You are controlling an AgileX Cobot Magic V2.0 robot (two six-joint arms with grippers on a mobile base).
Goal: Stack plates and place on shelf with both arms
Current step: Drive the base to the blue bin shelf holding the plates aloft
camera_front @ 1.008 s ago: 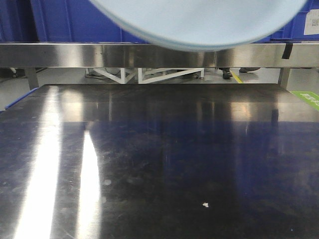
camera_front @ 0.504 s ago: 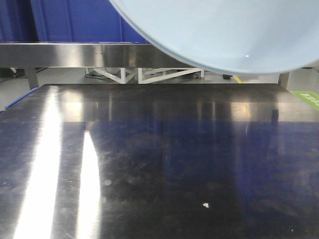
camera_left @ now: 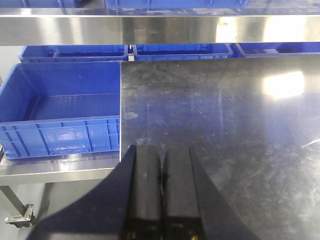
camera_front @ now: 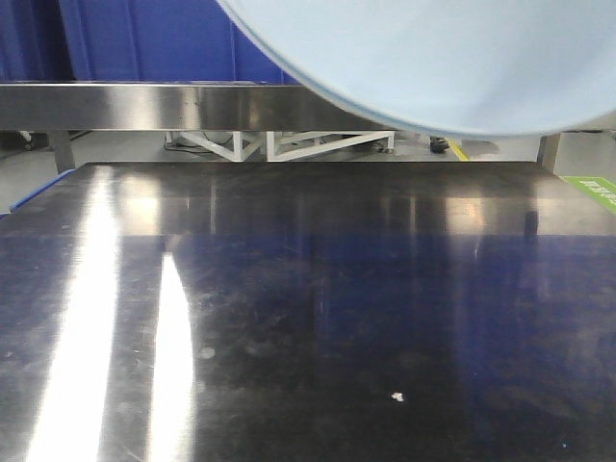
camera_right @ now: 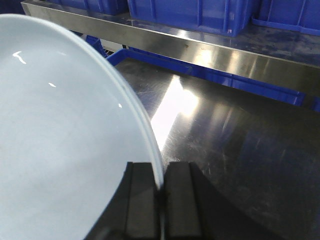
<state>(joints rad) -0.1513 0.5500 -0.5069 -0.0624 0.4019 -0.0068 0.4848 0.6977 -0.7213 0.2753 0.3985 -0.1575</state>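
Dark reflective steel tabletop (camera_front: 308,318), one, lying on the near side of the long brushed stainless-steel shelf rail (camera_front: 144,104), whose long axis runs side to side. Pale bluish-white glossy round plate (camera_front: 433,58), one in sight, raised in front of and above the rail's right half; its rim is pinched in the clenched right gripper (camera_right: 161,200), the dish spreading to that gripper's left, and a second beneath it cannot be told. Left gripper (camera_left: 162,195), jaws pressed together on nothing, sits short of the rail beside a big blue plastic crate (camera_left: 60,115), so the right arm is judged nearer the plate.
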